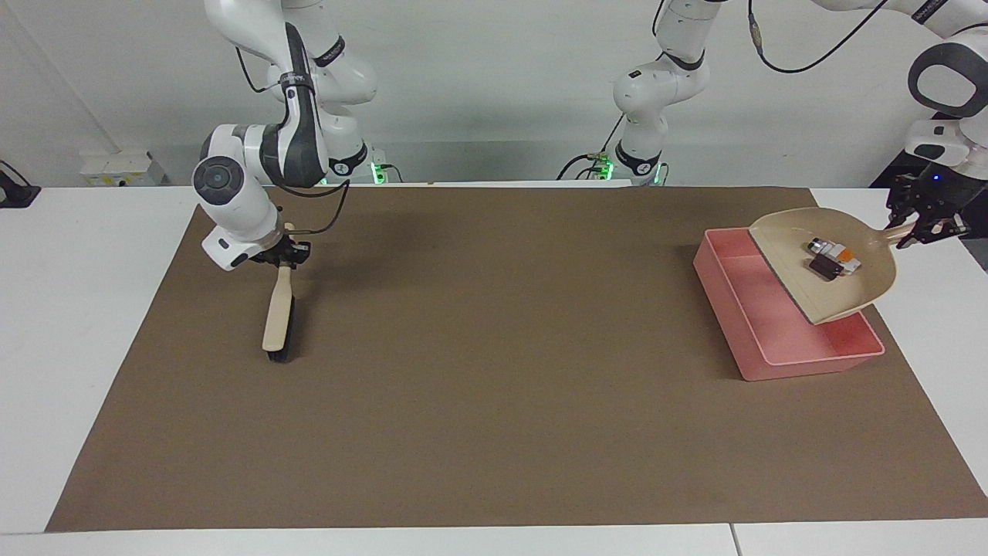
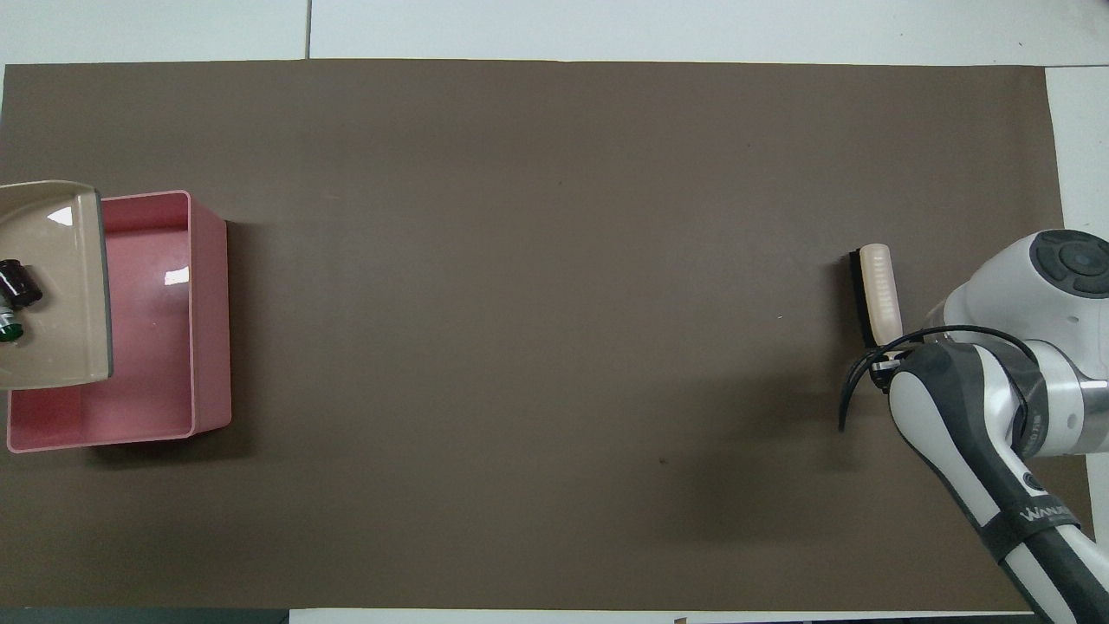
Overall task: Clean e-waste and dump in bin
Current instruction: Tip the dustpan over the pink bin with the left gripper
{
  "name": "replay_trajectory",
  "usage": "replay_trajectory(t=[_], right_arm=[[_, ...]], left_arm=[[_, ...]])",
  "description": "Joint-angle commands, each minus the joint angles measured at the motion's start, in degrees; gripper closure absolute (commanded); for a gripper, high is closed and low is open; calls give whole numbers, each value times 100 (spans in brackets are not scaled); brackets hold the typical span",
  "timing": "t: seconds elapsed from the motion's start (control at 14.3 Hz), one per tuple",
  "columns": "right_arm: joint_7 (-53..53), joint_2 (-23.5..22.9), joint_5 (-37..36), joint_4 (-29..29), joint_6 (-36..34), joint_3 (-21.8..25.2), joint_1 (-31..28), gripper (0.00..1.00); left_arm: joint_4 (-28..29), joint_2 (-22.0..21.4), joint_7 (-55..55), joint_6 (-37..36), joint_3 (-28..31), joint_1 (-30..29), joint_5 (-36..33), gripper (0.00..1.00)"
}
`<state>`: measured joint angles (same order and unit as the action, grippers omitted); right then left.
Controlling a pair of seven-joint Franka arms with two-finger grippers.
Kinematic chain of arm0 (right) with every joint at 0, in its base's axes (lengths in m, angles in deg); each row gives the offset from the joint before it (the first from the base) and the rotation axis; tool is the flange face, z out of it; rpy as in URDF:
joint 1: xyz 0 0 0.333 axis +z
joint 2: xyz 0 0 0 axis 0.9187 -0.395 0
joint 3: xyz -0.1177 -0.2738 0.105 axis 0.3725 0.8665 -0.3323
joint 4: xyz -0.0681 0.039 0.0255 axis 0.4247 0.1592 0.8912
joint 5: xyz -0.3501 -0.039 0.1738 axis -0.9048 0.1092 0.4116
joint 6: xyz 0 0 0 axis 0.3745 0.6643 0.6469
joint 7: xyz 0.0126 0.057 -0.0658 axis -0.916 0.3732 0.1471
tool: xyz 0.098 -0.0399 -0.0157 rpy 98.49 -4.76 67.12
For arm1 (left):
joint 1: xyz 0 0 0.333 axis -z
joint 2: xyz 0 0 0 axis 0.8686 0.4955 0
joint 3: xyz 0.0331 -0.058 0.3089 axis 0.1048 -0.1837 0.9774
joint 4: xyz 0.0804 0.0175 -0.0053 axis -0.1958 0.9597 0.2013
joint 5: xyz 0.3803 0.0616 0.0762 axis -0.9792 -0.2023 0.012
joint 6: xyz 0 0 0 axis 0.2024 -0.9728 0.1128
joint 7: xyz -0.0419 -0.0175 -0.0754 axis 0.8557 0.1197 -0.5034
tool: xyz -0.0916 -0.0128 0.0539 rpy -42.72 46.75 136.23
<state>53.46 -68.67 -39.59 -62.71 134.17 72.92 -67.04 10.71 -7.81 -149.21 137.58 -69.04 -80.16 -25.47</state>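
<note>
We see the left tool (image 1: 926, 224) clamped on the handle of the dustpan (image 1: 830, 266), held over the pink bin (image 1: 760, 324) at three o'clock on the desk. The e-waste (image 1: 832, 258) sits in the pan. The right tool (image 1: 284, 255) grips the brush (image 1: 278, 316) at nine o'clock.

Beige dustpan (image 2: 52, 295) with e-waste (image 2: 13, 295) over pink bin (image 2: 208, 329); brush (image 2: 877, 290) on brown mat (image 2: 520, 260).
</note>
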Motion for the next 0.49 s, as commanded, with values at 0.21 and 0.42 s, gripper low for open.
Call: replay_trajectory(t=[0.21, 0.42], right_arm=[[-73, 273, -51, -422, 252, -62, -146, 93], [-151, 282, -42, -440, 252, -62, -137, 78]], left_arm=[[290, 26, 210, 353, -54, 412, -1404, 100], [703, -219, 983, 274, -63, 798, -2046, 100]])
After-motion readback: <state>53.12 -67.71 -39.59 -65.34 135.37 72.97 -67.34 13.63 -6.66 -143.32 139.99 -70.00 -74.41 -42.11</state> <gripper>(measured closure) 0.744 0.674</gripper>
